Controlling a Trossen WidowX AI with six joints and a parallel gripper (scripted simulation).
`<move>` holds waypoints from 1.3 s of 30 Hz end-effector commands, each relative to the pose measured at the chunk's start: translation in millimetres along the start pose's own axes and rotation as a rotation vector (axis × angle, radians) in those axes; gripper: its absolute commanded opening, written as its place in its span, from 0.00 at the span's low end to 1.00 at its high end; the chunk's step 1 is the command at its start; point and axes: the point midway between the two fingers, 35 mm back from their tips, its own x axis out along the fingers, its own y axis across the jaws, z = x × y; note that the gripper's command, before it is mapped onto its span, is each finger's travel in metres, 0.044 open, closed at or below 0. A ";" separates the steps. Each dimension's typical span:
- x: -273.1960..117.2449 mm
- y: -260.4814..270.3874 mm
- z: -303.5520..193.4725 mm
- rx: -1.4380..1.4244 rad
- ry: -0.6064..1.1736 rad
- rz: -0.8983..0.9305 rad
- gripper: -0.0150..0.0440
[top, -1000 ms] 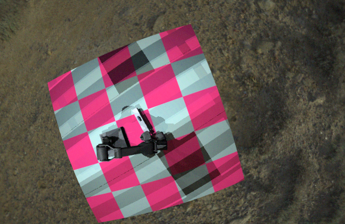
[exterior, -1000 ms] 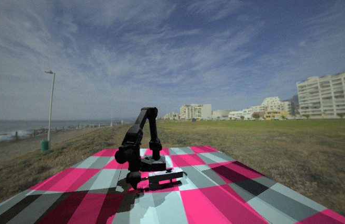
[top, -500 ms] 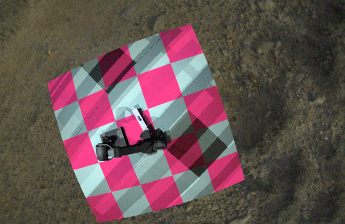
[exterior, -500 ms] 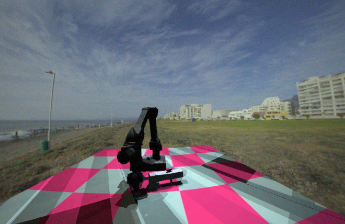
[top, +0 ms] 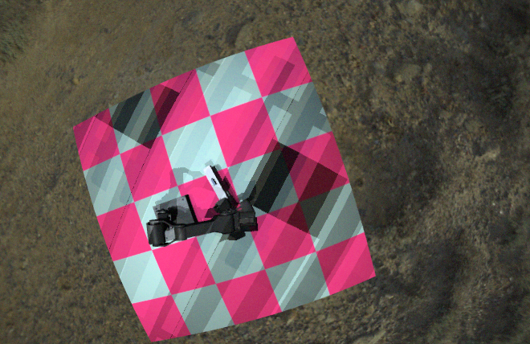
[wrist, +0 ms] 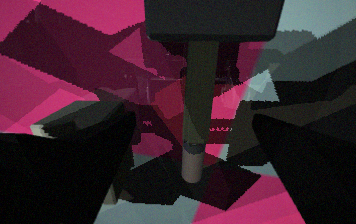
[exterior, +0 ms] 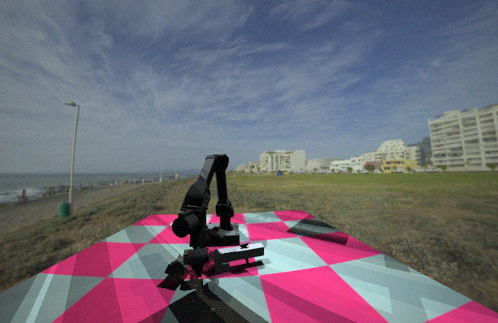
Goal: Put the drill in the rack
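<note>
1. Pincer (top: 233,221) (exterior: 198,271) (wrist: 193,118) spread wide open, gripping nothing; its two dark fingers stand either side of the rod-like drill (wrist: 200,95), with gaps between.
2. That drill sticks out from under a dark block (wrist: 215,20), olive along its shank and pale pinkish-grey at the tip. It is out of the rack, though the rack itself I cannot pick out.
3. White-topped bar (top: 220,190) (exterior: 238,250) lies just beside the pincer, slanting away in the top view and reaching right in the exterior view. A small black piece (top: 214,181) (exterior: 244,245) sits on its top; whether that is the key, I cannot tell.
4. Closest in the way are the bar and block, crowding the pincer. A grey angular piece (wrist: 92,112) shows beside the left finger in the wrist view, too dark to name.
5. Behind the bar in the exterior view, the arm's grey base plate (top: 184,202) (exterior: 232,239) rests on the tabletop (top: 249,121) (exterior: 295,289), checked in pink and pale blue-green and crossed by hard shadows.
6. Dry scrub surrounds it. Far left are the sea, a lamp post (exterior: 72,159) and a green bin (exterior: 63,210); far right, grass and white buildings (exterior: 470,140) under streaky cloud.
</note>
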 end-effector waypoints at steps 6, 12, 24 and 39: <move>0.3 0.1 0.8 0.000 0.000 0.000 0.82; 0.3 0.1 0.8 0.000 0.000 0.000 0.56; 0.3 0.1 0.8 0.000 0.000 0.000 0.25; -2.8 2.4 0.9 0.005 0.000 0.002 0.25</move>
